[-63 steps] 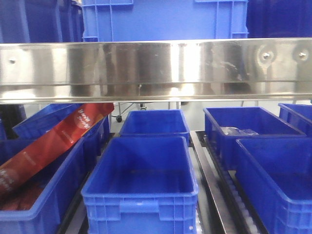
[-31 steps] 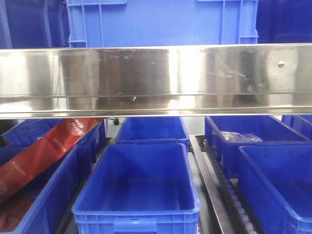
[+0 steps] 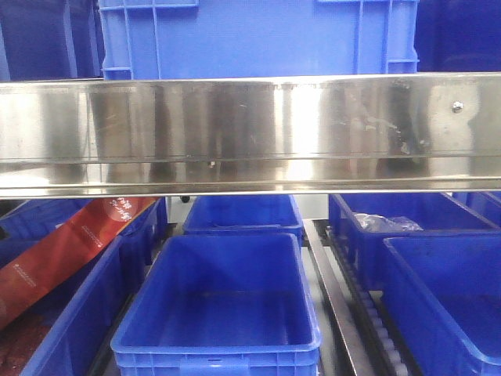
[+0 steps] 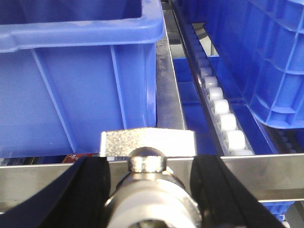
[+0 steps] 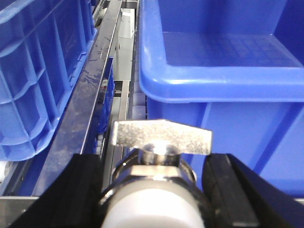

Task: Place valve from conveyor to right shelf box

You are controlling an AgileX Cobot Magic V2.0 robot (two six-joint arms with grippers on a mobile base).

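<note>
**Two valves gripped at the steel shelf beam**

From the front: steel shelf beam [image 3: 250,129] straight across, with a pale blue crate [image 3: 258,35] above it. Below the beam's middle, an open middle box [image 3: 219,345], with a rear box [image 3: 243,213] behind. Below the beam's right end, a right box [image 3: 348,235] holding a clear bag [image 3: 383,222]. Under the left end, a red packet [image 3: 70,247] leaning out of a left box [image 3: 86,313].

Left gripper [image 4: 149,164] closed snugly on the left valve [image 4: 147,142], black fingers [image 4: 90,190] tight on both sides. Valve right at the beam, with white rollers [image 4: 221,107] beyond.

Right gripper [image 5: 154,161] likewise clamped around the right valve [image 5: 161,135], just short of a near box [image 5: 213,71]. Position against the beam unclear from this wrist view.
</note>
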